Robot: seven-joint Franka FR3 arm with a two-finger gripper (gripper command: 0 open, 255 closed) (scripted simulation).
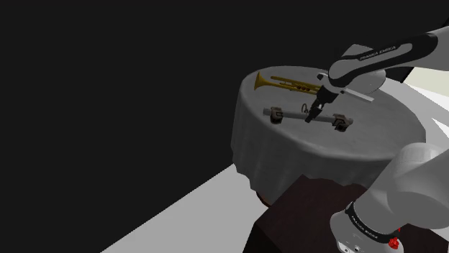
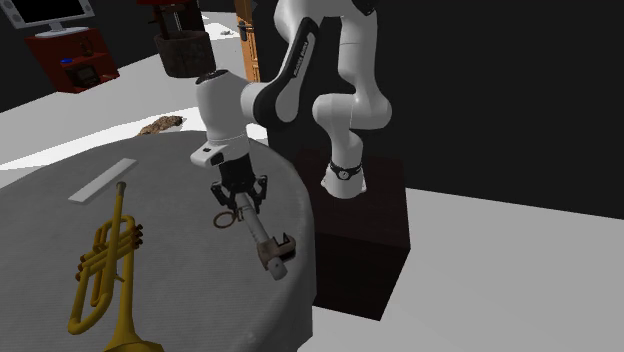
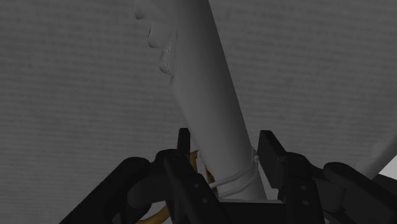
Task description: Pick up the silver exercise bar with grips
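Observation:
The silver exercise bar (image 1: 291, 115) lies flat on the round grey-clothed table (image 1: 374, 147), with a dark grip bracket near each end. In the second exterior view the bar (image 2: 262, 238) runs from under the hand toward the table's edge. My black gripper (image 1: 310, 118) (image 2: 240, 205) is down over the bar's middle. In the wrist view the pale bar (image 3: 210, 89) passes between the fingers of the gripper (image 3: 224, 143). They stand open, one on each side and very close, with a thin gap showing at one finger.
A brass trumpet (image 1: 288, 84) (image 2: 105, 265) lies farther back on the table (image 2: 180, 310). A small ring (image 2: 225, 218) sits beside the gripper, and a flat white strip (image 2: 100, 182) lies beyond. The table's edge drops off next to the bar's end. The dark stand (image 2: 365, 230) adjoins it.

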